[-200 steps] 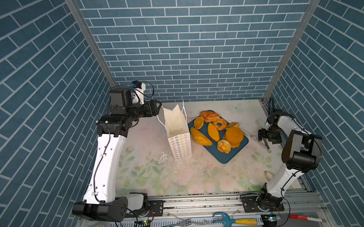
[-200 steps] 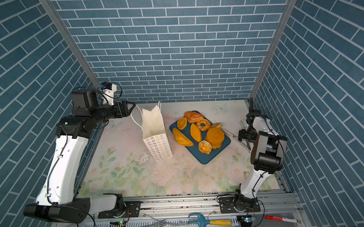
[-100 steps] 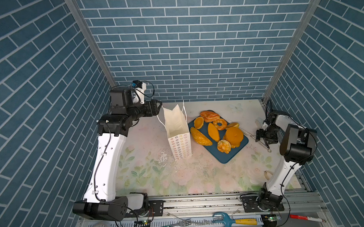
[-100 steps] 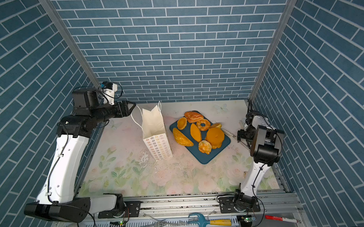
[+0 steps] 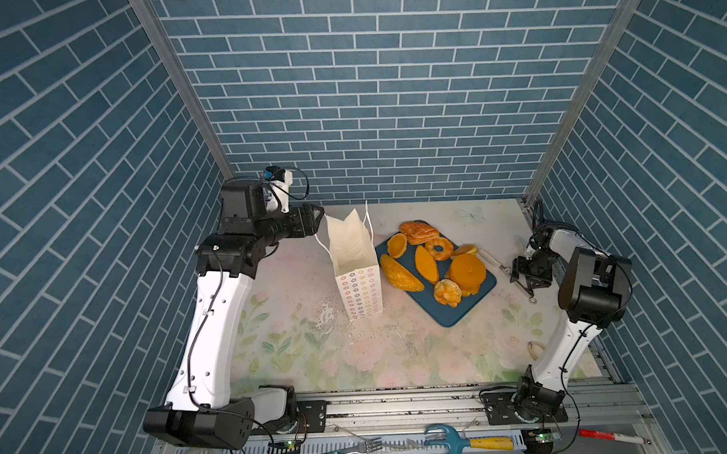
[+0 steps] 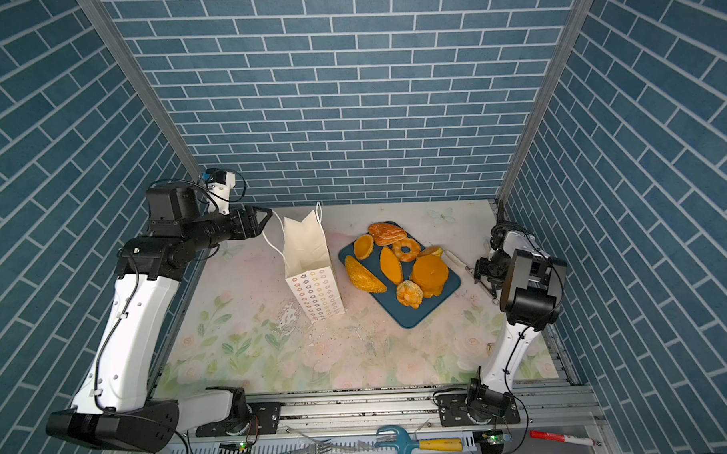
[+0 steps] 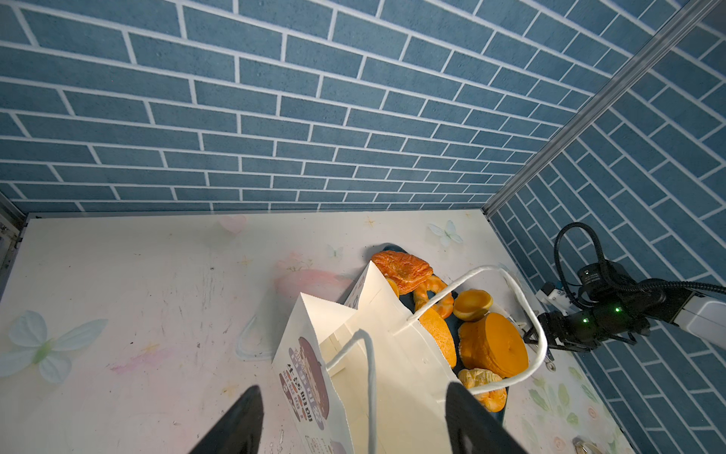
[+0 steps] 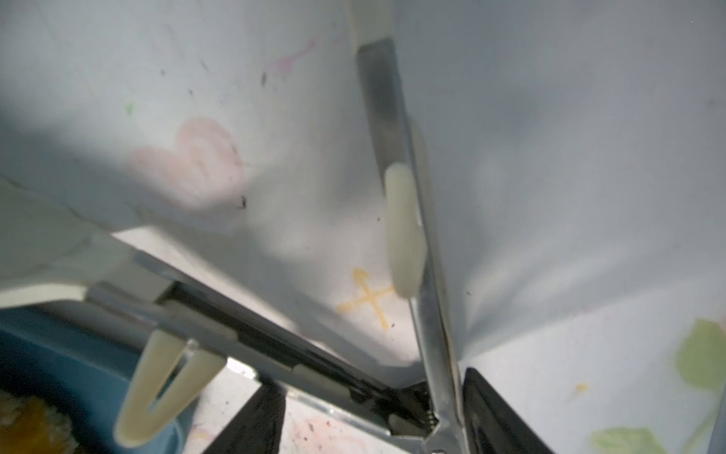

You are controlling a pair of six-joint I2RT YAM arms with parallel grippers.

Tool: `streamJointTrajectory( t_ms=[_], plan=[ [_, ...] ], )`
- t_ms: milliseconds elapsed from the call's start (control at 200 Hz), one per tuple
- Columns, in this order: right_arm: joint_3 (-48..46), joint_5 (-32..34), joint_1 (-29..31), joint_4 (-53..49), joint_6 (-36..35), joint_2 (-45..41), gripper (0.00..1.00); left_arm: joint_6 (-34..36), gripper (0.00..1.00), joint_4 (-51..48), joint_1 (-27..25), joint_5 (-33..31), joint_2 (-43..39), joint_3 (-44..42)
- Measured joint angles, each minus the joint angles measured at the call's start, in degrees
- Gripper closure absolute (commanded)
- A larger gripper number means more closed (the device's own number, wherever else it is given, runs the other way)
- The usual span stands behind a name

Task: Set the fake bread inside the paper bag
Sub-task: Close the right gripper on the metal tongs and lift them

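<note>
Tongs lie on the table just beside the blue tray, and the right gripper is down over their hinged end. In the right wrist view its black fingers stand on either side of the hinge, with the two metal arms splaying away. I cannot tell whether they are pressing the metal or merely straddling it. The left gripper is released and grasps nothing. It hovers just beside the top edge of the paper bag, its fingers wide apart.

All the fake bread sits on the tray, just beside the bag. What shows of the bag's inside is bare white paper, so none appears loaded yet.

Several things could go wrong from here:
- A grip this close to the hinge gives little hold, so the smooth steel may pivot or slide out as the arm lifts.
- One cream forked tip lies over the tray's edge. Raising the tongs could drag the tray or knock the knotted bun nearby.
- The bag stands tall, light and unheld. A nudge from the left gripper or a pastry dropped off-centre could tip it.
- Its cord handle arches across the mouth and could snag a pastry.
</note>
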Motion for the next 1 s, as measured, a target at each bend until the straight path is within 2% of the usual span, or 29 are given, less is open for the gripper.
streamJointTrajectory(
  t_ms=[275,510,660,1000],
  plan=[
    [-2.10,-2.10,1.81,2.60,10.73,-1.38,0.29,-0.24,0.25,0.37,0.00,0.02,-0.02,0.00],
    [-7.15,-2.23,4.33,4.87,15.69,-5.75,0.28,-0.44,0.25,0.35,0.00,-0.02,-0.74,-1.38],
    [-7.34,-0.59,4.72,4.74,14.67,-8.39,0.25,-0.46,0.25,0.17,0.00,-0.15,-1.70,-2.29],
    [-1.70,4.66,4.37,1.27,3.21,-6.23,0.21,-0.48,0.25,-0.04,0.00,-0.52,-3.45,-3.19]
  ],
)
